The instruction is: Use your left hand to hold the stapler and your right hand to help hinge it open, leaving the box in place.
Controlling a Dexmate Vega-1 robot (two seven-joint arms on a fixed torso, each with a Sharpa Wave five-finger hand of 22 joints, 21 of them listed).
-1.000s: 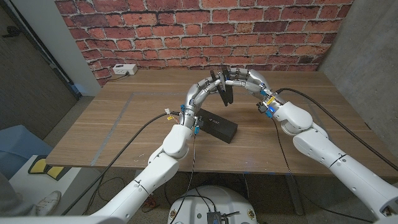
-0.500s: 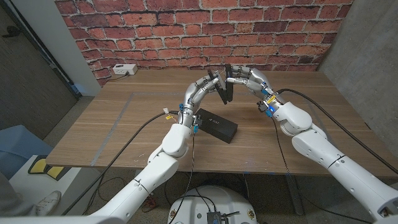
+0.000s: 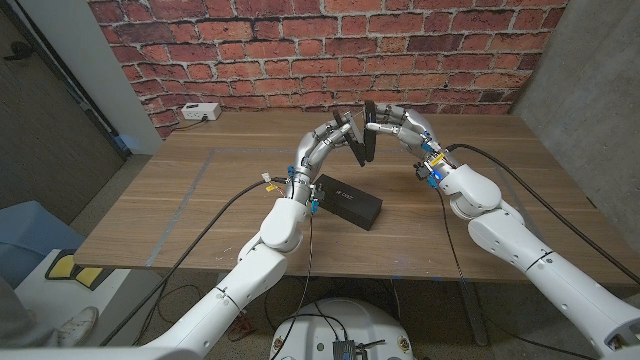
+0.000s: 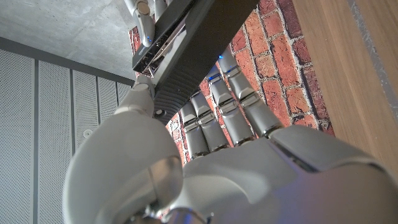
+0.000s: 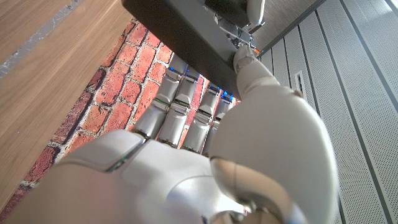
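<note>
Both hands grasp the stapler (image 3: 361, 141), raised above the worktop (image 3: 200, 190) toward its far edge: left hand (image 3: 330, 137) on the base, right hand (image 3: 398, 125) on the top arm. Since a second ago the halves have spread; hinging looks underway. The box (image 3: 347, 200) lies untouched below.

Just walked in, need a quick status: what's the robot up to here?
Both hands are raised over the table, working a black stapler between them. The left hand grips it from one side while the right hand holds its other part; the stapler looks partly hinged open, in a V. The black box lies on the table below, beside the left forearm, untouched.
</note>
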